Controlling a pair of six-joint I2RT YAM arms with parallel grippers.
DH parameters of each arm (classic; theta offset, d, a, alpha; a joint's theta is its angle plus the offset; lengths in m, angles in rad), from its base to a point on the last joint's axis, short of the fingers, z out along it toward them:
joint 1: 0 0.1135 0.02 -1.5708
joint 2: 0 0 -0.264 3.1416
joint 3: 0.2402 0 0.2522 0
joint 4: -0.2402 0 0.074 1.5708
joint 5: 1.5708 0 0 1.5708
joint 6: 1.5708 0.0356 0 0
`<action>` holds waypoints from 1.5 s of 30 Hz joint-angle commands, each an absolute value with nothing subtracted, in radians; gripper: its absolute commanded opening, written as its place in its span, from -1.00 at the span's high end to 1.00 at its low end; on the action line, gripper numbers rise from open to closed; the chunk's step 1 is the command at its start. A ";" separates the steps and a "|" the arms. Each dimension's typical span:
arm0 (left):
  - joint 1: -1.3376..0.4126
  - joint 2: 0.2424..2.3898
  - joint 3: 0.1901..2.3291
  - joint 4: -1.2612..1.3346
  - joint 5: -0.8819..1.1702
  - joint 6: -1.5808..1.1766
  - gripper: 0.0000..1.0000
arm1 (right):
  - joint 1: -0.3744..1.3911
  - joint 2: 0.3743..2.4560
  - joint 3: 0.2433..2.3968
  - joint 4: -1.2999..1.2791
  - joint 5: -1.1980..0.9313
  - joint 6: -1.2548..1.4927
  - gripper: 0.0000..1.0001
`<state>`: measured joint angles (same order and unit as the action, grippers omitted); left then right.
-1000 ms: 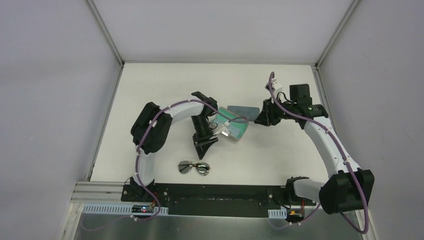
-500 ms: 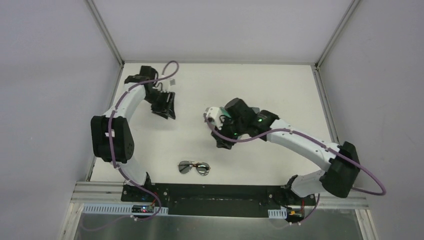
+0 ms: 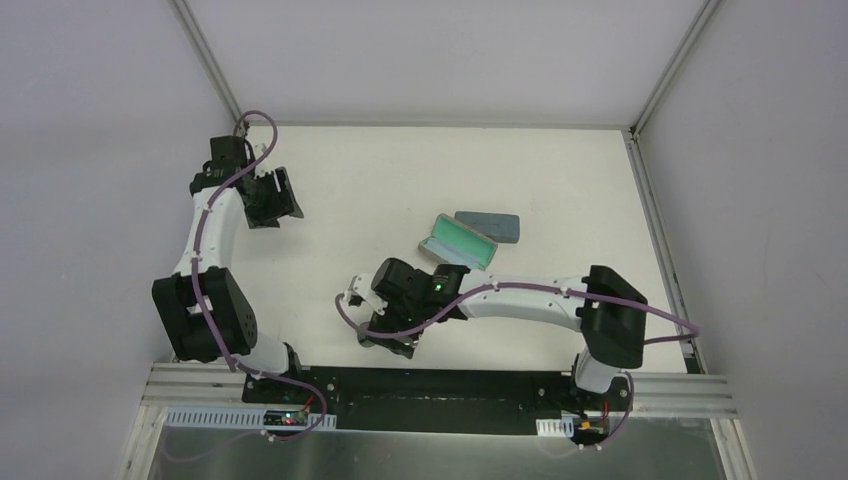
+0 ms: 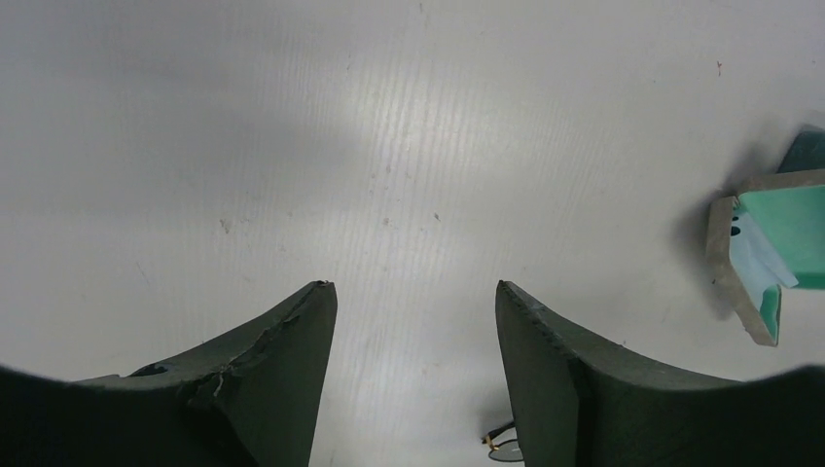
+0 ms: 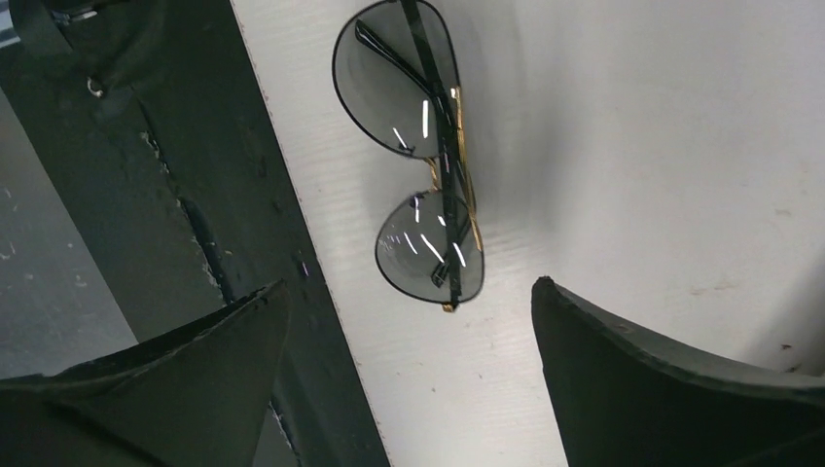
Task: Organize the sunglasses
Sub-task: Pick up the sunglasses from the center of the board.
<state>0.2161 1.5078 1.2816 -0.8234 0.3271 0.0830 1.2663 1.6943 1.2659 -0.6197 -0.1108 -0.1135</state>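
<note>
Right gripper (image 5: 409,292): fingers spread wide, nothing held, poised over folded sunglasses (image 5: 423,156) lying flat at table's (image 3: 400,180) 6 o'clock edge. Left gripper (image 4: 413,287): fingers apart, empty, at 10 o'clock. Open green-lined case (image 3: 460,243) at 1 o'clock from right gripper, grey case (image 3: 488,225) just beside it.

No readable text, label, brand, number or sign is showing in any view.
</note>
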 commanded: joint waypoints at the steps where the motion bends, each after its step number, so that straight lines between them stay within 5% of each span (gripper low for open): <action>1: 0.226 1.421 1.226 -0.781 0.285 0.020 -0.28 | 1.307 1.759 1.334 -0.609 -0.009 -0.008 -0.97; 13: 0.242 1.358 1.184 -0.760 0.320 0.003 -0.31 | 1.347 1.872 1.309 -0.570 0.199 0.138 -0.78; 18: 0.244 1.335 1.163 -0.758 0.324 0.003 -0.30 | 1.346 1.884 1.295 -0.542 0.237 0.104 -0.55; 30: 0.245 1.382 1.178 -0.755 0.365 0.002 -0.25 | 1.335 1.822 1.288 -0.562 0.132 0.026 -0.02; 45: 0.226 1.478 1.254 -0.766 0.479 0.048 -0.09 | 1.091 1.645 1.366 -0.639 -0.118 -0.123 0.24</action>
<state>0.2306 1.4506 1.1755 -0.7868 0.3965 0.0135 1.1667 1.7447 1.3285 -0.5968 -0.0021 -0.0902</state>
